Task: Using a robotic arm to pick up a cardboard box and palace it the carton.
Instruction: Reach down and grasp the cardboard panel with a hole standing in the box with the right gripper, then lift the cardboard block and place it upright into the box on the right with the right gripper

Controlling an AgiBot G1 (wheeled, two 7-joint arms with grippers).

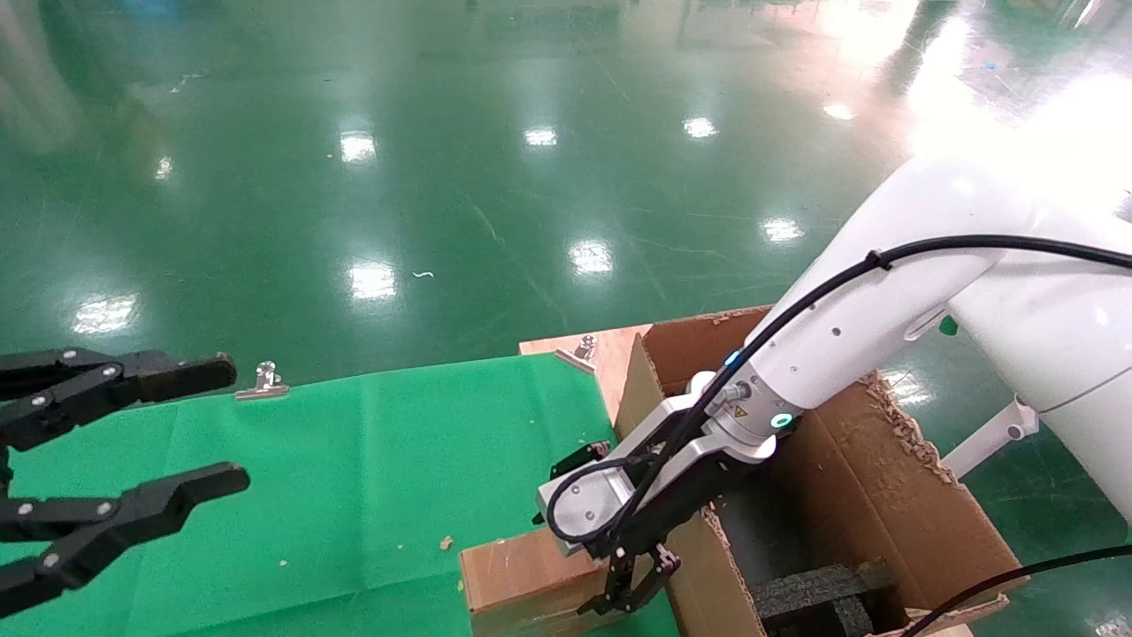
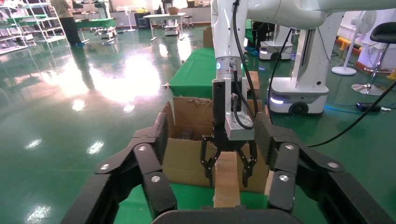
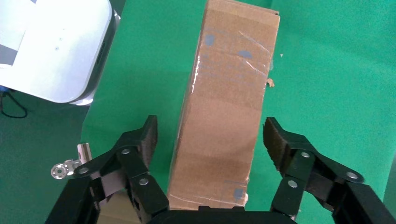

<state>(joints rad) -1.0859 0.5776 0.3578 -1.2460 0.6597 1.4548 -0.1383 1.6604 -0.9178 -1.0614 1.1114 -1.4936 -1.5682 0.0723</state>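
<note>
The slim brown cardboard box (image 1: 522,571) with clear tape lies on the green cloth, close beside the big carton (image 1: 884,495). The carton has ragged flaps and black foam blocks (image 1: 814,597) inside. My right gripper (image 1: 632,588), on the white arm with the teal ring, is open. It is lowered over the box end nearest the carton, one finger on each side and apart from the box. The right wrist view shows the box (image 3: 229,93) between the spread jaws of that gripper (image 3: 211,130). My left gripper (image 1: 221,426) is open and empty at the far left.
The green cloth (image 1: 354,495) covers the table. Metal clips (image 1: 261,382) (image 1: 579,349) sit at its far edge. The carton stands at the table's right end, with glossy green floor beyond. The left wrist view shows the right gripper (image 2: 227,179) over the box (image 2: 227,191).
</note>
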